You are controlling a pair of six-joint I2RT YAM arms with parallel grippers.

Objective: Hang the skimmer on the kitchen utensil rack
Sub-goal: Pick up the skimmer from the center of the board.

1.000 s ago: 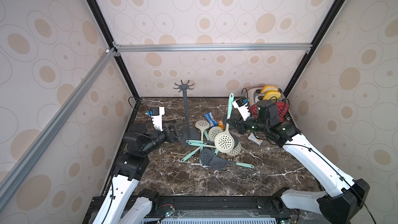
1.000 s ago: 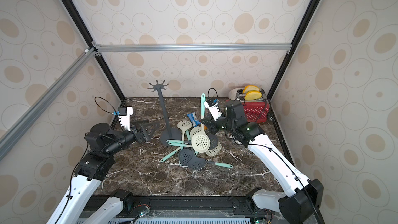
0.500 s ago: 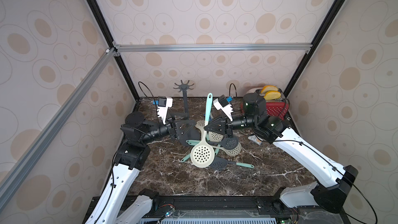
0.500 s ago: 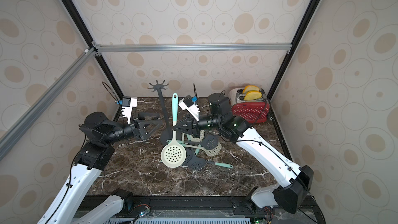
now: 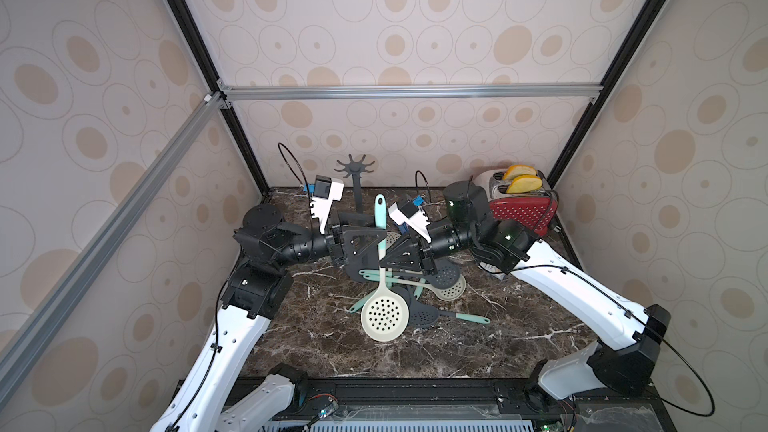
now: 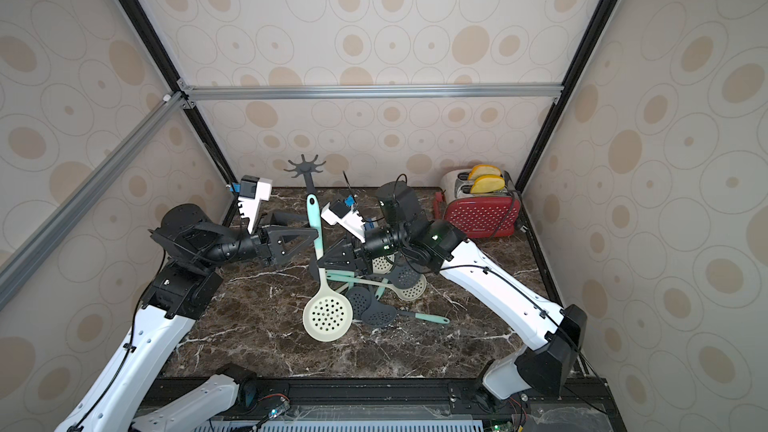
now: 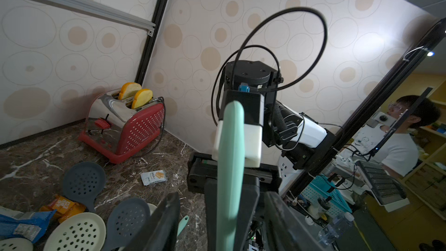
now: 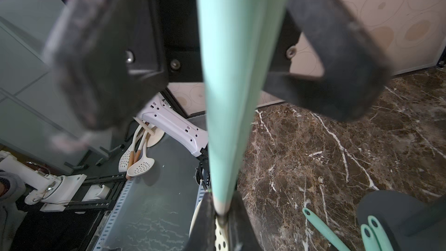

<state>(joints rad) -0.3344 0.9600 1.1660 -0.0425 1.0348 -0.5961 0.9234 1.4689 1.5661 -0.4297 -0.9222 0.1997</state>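
Note:
A skimmer with a cream perforated head (image 5: 384,317) (image 6: 328,317) and a teal handle (image 5: 380,218) (image 7: 229,165) hangs upright above the table, handle up. My right gripper (image 5: 384,261) (image 6: 322,261) (image 8: 220,216) is shut on its neck, just above the head. From the other side, my left gripper (image 5: 374,238) (image 6: 307,230) (image 7: 222,204) is open, with one jaw on each side of the handle and a gap showing at both. The kitchen utensil rack (image 5: 354,166) (image 6: 304,166) stands just behind them, its hooked crown bare.
Several grey and cream skimmers (image 5: 440,280) (image 6: 399,284) lie piled on the marble table (image 5: 316,326) below the grippers. A red toaster (image 5: 519,205) (image 7: 135,126) holding bread slices stands at the back right corner. Snack packets (image 7: 154,177) lie near it. Walls enclose three sides.
My right gripper lifted the skimmer off the pile and carried it left, upright. My left arm rose to meet it, and its jaws have narrowed around the handle.

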